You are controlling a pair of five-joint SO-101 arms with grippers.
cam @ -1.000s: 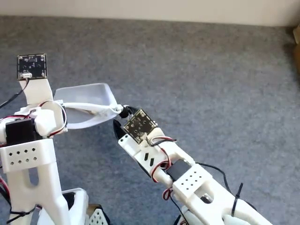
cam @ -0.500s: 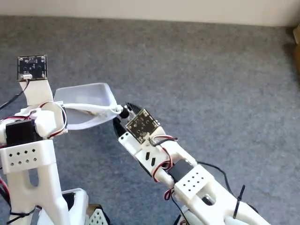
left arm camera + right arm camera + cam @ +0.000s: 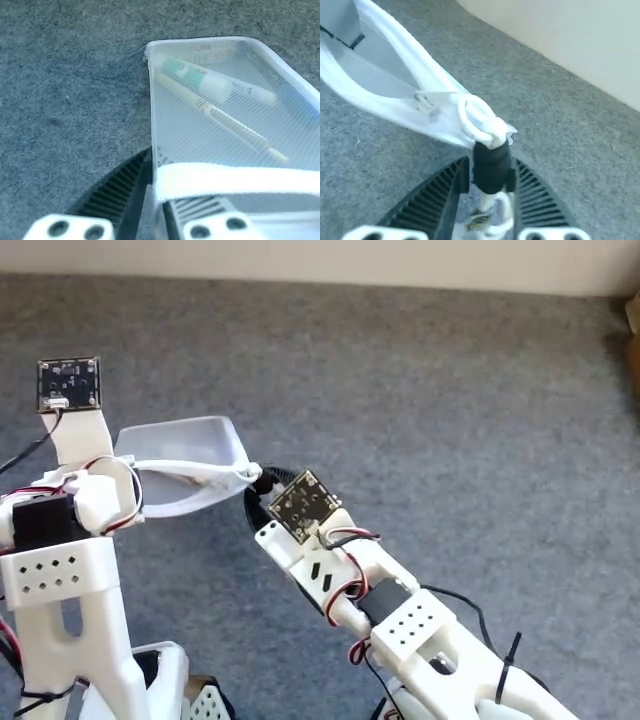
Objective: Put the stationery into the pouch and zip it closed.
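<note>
A translucent white mesh pouch (image 3: 185, 445) is held up off the grey carpet between the two arms. In the left wrist view, a green-and-white marker (image 3: 192, 75) and a thin white pen (image 3: 240, 131) lie inside the pouch (image 3: 200, 145). My left gripper (image 3: 152, 172) is shut on the pouch's white zipper band at one end. At the other end, my right gripper (image 3: 489, 175) is closing on the black zipper pull (image 3: 490, 162), which hangs from a knotted white cord loop (image 3: 480, 120). From above, the right gripper (image 3: 258, 495) sits at the pouch's right tip.
Grey carpet (image 3: 450, 410) stretches all round, and a pale wall (image 3: 400, 260) runs along the far edge. The left arm's white base (image 3: 70, 620) stands at the near left.
The right gripper has shifted very slightly and is closing on the zipper pull. The left arm and the pouch have kept still.
</note>
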